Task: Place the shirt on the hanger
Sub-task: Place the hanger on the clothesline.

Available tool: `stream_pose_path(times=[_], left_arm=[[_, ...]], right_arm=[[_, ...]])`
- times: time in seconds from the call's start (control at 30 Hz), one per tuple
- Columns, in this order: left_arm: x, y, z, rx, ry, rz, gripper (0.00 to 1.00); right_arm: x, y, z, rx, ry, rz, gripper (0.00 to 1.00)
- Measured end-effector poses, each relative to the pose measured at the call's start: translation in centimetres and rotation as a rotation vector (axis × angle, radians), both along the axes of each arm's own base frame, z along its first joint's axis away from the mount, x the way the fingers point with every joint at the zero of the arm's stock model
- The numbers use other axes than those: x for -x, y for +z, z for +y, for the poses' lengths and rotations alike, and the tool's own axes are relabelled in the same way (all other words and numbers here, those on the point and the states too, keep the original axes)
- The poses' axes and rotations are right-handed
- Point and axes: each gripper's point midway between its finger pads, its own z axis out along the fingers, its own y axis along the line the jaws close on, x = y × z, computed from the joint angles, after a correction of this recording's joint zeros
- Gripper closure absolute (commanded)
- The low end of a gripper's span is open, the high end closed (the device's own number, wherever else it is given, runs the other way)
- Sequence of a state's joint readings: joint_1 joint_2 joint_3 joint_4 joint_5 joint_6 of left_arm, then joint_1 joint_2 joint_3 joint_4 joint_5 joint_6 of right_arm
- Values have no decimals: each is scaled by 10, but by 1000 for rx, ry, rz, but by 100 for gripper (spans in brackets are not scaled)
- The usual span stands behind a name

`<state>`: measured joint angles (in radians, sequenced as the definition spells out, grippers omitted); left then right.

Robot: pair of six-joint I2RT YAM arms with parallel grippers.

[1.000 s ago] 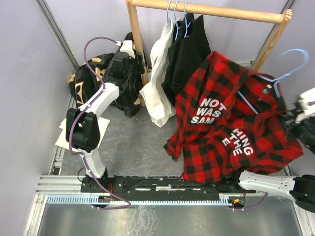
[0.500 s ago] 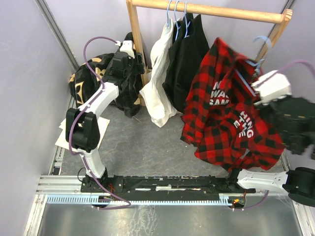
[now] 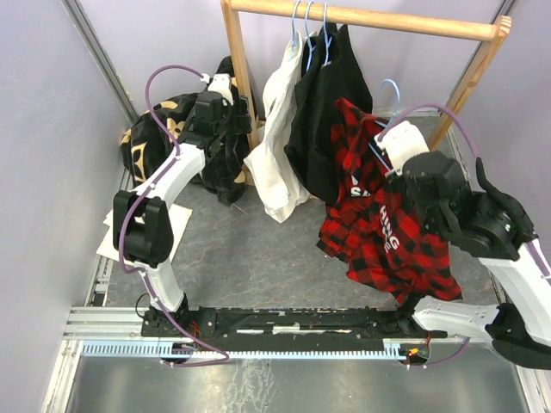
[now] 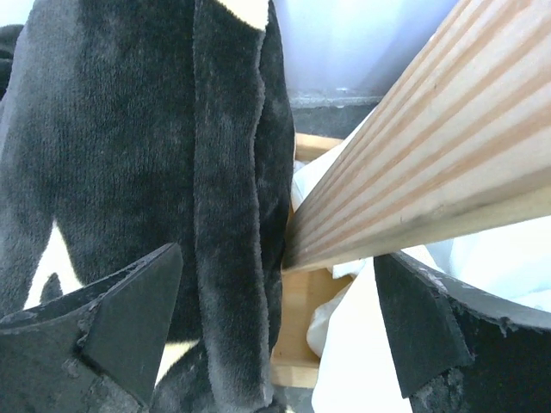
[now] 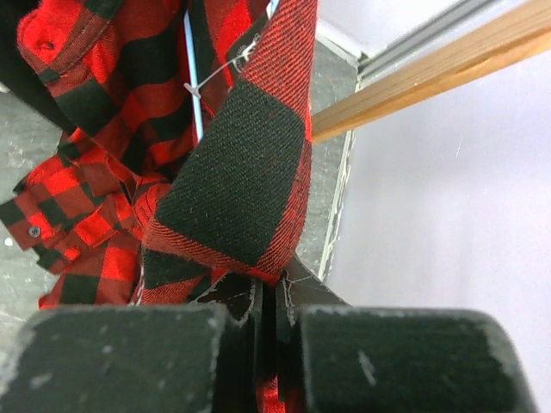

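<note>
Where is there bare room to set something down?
Grey surface between the white left arm and the red-and-black plaid shirt, in front of the plain white shirt. Crowded: under the pale wooden rail, and the back-left corner with black flower-patterned fabric.

Bright, even, diffuse light; soft shadows. Right hand out of focus in wrist view.

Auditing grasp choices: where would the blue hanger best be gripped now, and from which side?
Probably the hook's neck on the hanger, approached from above: it sticks out bare above the shirt, whose plaid buries the frame below.
</note>
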<state>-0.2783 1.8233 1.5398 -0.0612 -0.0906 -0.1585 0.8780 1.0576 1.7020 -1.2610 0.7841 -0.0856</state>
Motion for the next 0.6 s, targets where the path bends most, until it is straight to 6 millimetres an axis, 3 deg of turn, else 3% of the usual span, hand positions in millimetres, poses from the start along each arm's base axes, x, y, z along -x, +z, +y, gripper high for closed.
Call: stream_pose_path(times=[0.2, 0.37, 0.6], left_arm=[[14, -1, 10, -8, 5, 47, 1], [41, 9, 30, 13, 37, 53, 1], [91, 41, 39, 88, 46, -2, 1]], right_arm=[[-36, -12, -17, -99, -124, 46, 100], [-59, -17, -28, -172, -177, 71, 100], [-74, 5, -22, -242, -151, 47, 100]])
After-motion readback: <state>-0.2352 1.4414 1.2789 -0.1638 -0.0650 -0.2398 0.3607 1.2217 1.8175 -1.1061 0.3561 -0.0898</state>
